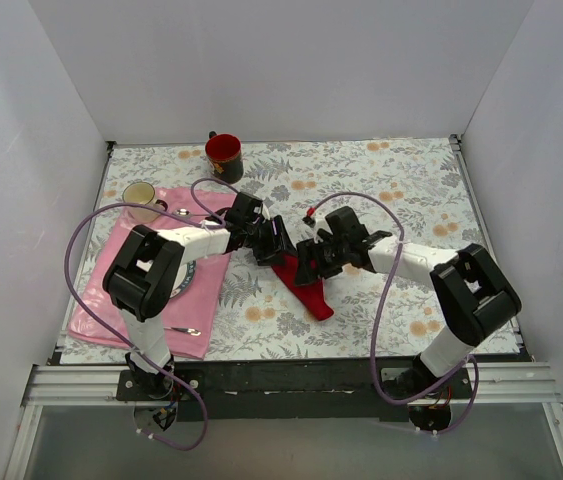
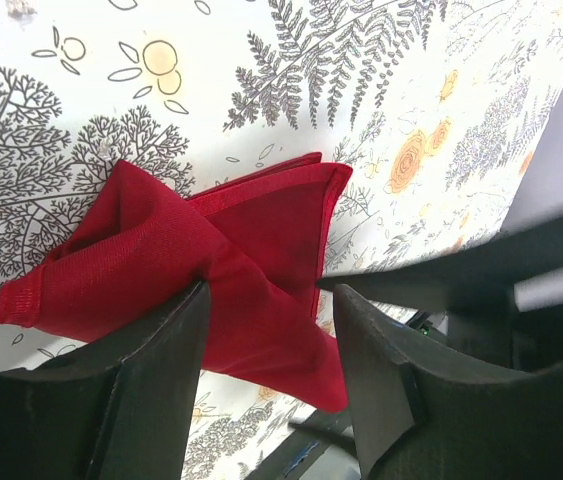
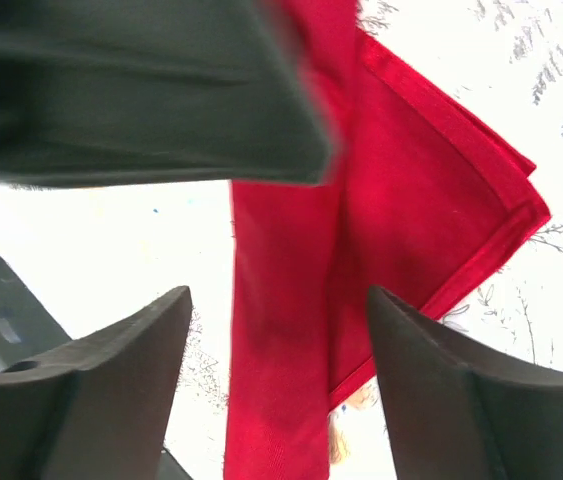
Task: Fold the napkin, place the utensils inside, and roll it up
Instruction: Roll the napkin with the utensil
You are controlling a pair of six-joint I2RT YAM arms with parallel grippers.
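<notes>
Both grippers meet over the napkin, bunched into a narrow strip mid-table: the left gripper pinches a fold to hold the roll together, while the right gripper stands wide open astride it, gripping nothing.

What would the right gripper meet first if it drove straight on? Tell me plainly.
Probably the napkin: the red cloth lies straight ahead between the open fingers of the right gripper, though the gap to it is unclear.
</notes>
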